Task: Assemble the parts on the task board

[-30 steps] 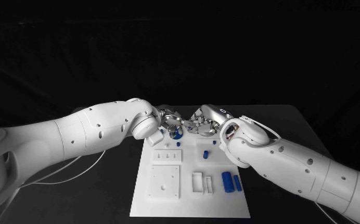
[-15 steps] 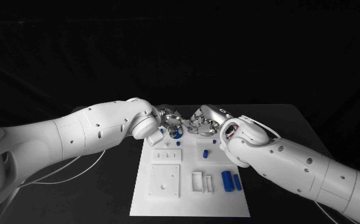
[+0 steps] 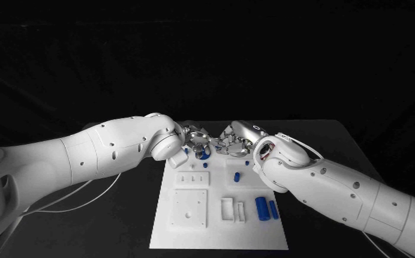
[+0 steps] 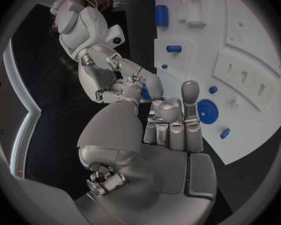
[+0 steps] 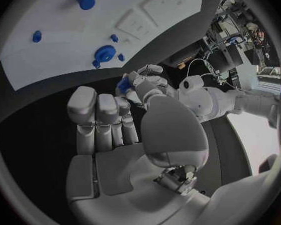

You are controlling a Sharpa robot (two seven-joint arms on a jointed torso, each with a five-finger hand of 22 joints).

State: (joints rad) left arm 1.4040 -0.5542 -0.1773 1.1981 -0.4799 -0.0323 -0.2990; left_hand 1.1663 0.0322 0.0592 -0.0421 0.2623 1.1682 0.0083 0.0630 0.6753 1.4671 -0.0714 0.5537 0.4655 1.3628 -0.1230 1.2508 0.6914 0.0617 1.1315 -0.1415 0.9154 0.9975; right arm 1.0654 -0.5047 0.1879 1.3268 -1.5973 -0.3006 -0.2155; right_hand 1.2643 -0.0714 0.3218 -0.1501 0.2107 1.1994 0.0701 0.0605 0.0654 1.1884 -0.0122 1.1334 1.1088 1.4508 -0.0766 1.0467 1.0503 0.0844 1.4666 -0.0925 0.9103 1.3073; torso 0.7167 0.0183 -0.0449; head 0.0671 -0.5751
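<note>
My two hands meet fingertip to fingertip over the far end of the white task board [image 3: 216,237]. The left hand [image 3: 194,137] and the right hand [image 3: 233,141] both have fingertips on a small blue part [image 4: 145,93], which also appears in the right wrist view [image 5: 123,84]. Just below them a blue gear [image 3: 205,155] sits on the board [image 4: 207,111]. A short blue peg [image 3: 237,177] stands mid-board. Two blue cylinders [image 3: 261,205] lie near the board's right edge.
White raised fixtures sit on the board: a slotted block [image 3: 195,180], a square plate [image 3: 189,209] and two narrow blocks [image 3: 228,209]. Small blue pegs [image 5: 114,37] stand near the gear. Black table [image 3: 129,222] surrounds the board.
</note>
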